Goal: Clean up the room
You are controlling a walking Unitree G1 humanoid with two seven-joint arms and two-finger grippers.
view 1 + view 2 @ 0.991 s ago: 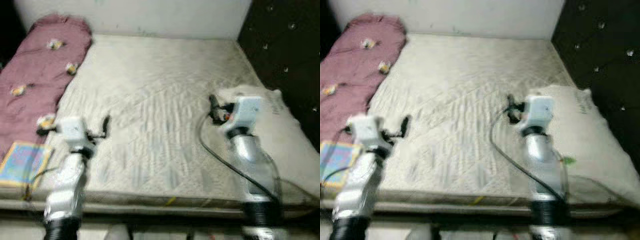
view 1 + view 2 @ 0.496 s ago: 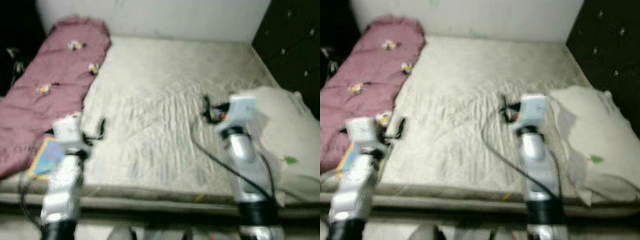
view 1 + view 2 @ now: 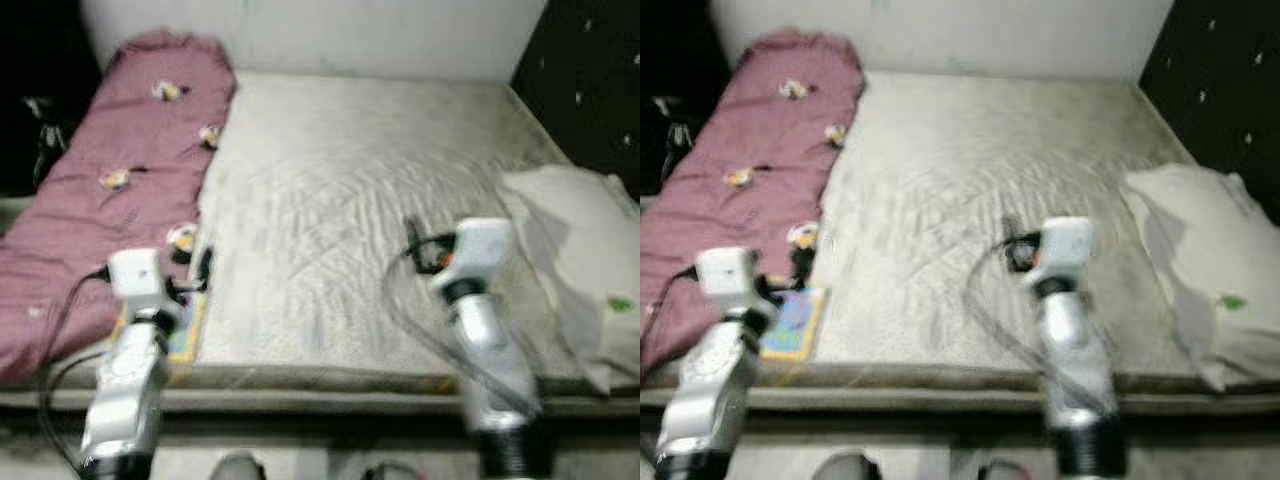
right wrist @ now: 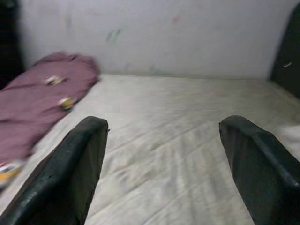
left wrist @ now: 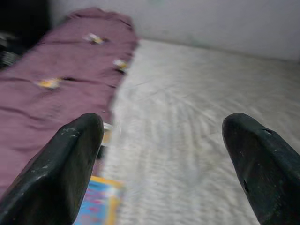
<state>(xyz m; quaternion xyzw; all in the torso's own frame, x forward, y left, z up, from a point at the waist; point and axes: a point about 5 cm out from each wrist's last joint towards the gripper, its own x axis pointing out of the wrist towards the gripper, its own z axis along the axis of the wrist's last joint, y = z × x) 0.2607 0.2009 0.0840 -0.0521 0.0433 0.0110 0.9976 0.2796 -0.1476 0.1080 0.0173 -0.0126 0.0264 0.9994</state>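
Both grippers hover open over the mattress (image 3: 350, 200): left gripper (image 5: 161, 154) lower left near a book (image 3: 795, 322) and maroon blanket (image 3: 110, 200), right gripper (image 4: 164, 159) at centre beside a pillow (image 3: 580, 270).

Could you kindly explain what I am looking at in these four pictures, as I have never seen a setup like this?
This is a humanoid robot standing at the side of a bed. The two wide pictures come from its head camera, looking down; the silver arms are its own. Its left end effector and right end effector hover above the bare off-white mattress, open and holding nothing. The other two pictures come from wrist cameras; the black shapes there are each end effector's fingers. On the mattress lie a long maroon blanket with small yellow flowers along the robot's left, a bright blue and yellow book near the front edge, and an off-white pillow on the right.
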